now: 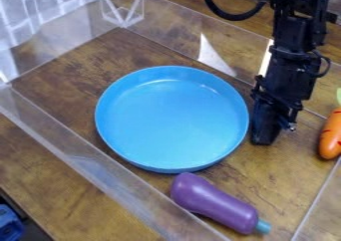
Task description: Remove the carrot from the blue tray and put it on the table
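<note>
The purple eggplant toy [213, 202] lies nearest, on the surface [80, 76] just beside the blue tray [170, 119]. The tool [265, 135] is closed, holds nothing, and its tip stands at the tray's right rim. The carrot [329, 134] lies on the surface right of the tool, outside the tray, and the black arm comes steeply down from above.

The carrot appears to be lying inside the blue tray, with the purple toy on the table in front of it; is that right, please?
Not quite. The camera view shows the carrot lying on the table, right of the blue tray, which holds nothing. The purple toy does lie on the table in front of the tray.
</note>
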Controlling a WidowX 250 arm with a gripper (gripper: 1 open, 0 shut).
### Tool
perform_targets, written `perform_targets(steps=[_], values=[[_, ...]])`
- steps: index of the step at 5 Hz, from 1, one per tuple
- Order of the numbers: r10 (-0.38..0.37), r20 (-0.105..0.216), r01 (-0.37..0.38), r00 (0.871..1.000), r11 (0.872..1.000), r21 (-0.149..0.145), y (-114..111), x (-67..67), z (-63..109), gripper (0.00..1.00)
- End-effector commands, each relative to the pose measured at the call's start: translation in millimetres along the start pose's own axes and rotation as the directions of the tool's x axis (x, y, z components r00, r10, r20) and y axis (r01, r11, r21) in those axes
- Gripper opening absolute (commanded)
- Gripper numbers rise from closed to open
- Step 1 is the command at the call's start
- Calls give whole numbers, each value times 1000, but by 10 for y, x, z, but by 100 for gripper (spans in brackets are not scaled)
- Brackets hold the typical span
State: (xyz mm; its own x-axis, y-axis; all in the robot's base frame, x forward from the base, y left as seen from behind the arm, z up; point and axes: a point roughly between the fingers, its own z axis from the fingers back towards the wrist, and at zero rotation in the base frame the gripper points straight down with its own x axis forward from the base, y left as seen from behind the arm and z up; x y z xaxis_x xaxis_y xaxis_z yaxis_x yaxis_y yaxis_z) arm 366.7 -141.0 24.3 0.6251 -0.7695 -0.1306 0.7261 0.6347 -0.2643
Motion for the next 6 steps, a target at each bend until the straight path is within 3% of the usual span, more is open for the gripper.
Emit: perform_targets(steps=[1, 2, 4, 6], values=[[-45, 103, 40, 994, 998, 54, -140, 118, 441, 0], [-60, 91, 55, 994, 997, 46, -117, 16, 553, 100], [-98, 74, 95, 992, 994, 46, -79, -164, 813, 100], [-58, 111, 49, 992, 996, 78, -83, -223, 721, 100]])
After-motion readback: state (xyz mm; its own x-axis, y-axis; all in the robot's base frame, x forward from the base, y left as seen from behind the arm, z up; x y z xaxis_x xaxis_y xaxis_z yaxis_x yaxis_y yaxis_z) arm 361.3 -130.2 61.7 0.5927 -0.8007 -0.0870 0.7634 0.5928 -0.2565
